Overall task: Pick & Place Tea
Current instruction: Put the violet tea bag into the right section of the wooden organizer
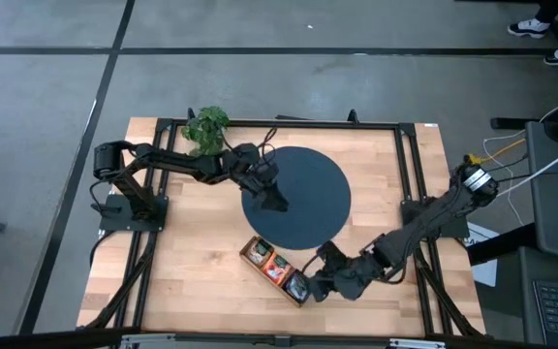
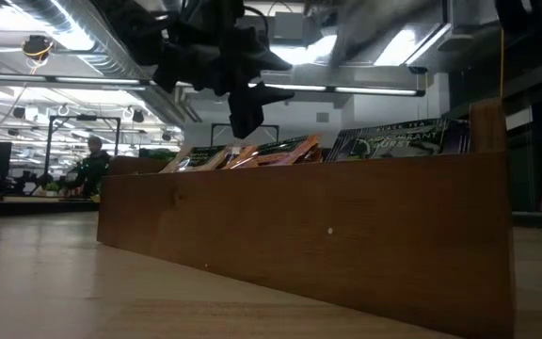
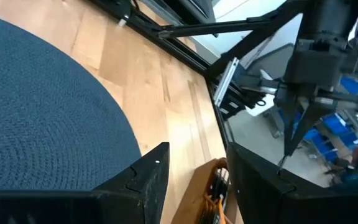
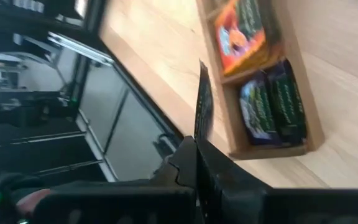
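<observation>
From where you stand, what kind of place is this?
Probably a robotics lab or workshop: a framed wooden table on a bare concrete floor, exposed ceiling ducts, and workbenches behind with a person.

a: what's on the light wooden table [image 1: 192,271]?
b: a dark blue round woven mat [image 1: 298,194] mid-table, a leafy green plant [image 1: 206,127] at the far edge, a long wooden compartment tray [image 1: 260,262] near the mat's front.
</observation>
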